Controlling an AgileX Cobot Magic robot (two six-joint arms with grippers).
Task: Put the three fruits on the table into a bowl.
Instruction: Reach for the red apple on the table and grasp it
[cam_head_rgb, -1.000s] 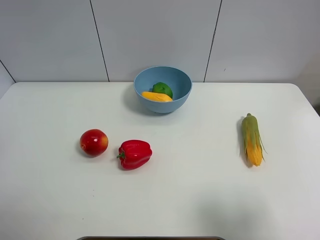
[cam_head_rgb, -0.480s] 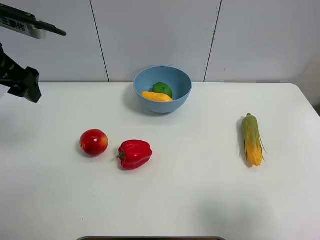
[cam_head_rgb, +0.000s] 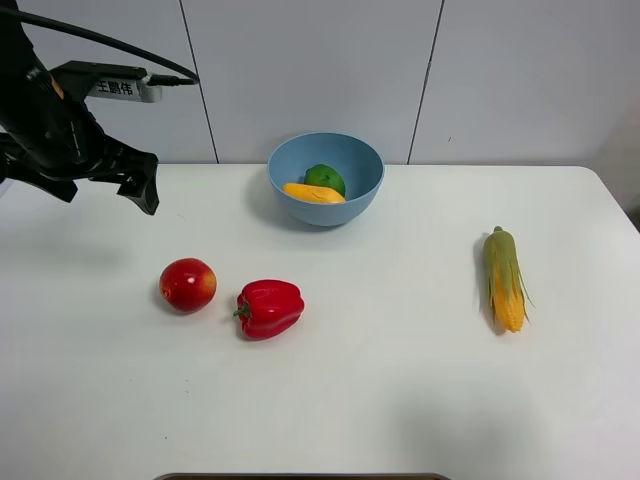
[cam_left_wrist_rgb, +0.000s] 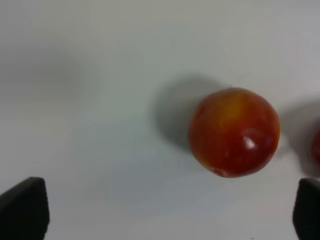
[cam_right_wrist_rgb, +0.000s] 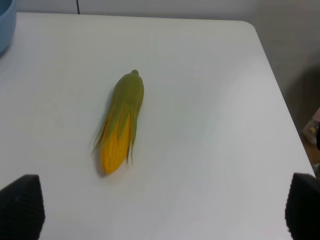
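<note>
The red apple (cam_head_rgb: 188, 284) lies on the white table (cam_head_rgb: 380, 380) at the left, apart from everything. The green lime (cam_head_rgb: 326, 177) and the yellow-orange mango (cam_head_rgb: 313, 193) lie inside the light-blue bowl (cam_head_rgb: 362, 162) at the back middle. My left gripper (cam_head_rgb: 105, 190) is open and empty, above the table behind and to the left of the apple. In the left wrist view the apple (cam_left_wrist_rgb: 234, 131) lies ahead of the wide-open gripper (cam_left_wrist_rgb: 165, 215). My right gripper (cam_right_wrist_rgb: 160, 210) is open and empty; it does not show in the exterior high view.
A red bell pepper (cam_head_rgb: 268, 307) lies just right of the apple; its edge shows in the left wrist view (cam_left_wrist_rgb: 316, 147). A corn cob (cam_head_rgb: 505, 280) lies at the right, also in the right wrist view (cam_right_wrist_rgb: 122, 130), near the table's right edge. The bowl's rim (cam_right_wrist_rgb: 5, 25) shows there too.
My left arm has come into view from the upper left and moved right and down toward the apple. The fruits, pepper and corn have not moved.
</note>
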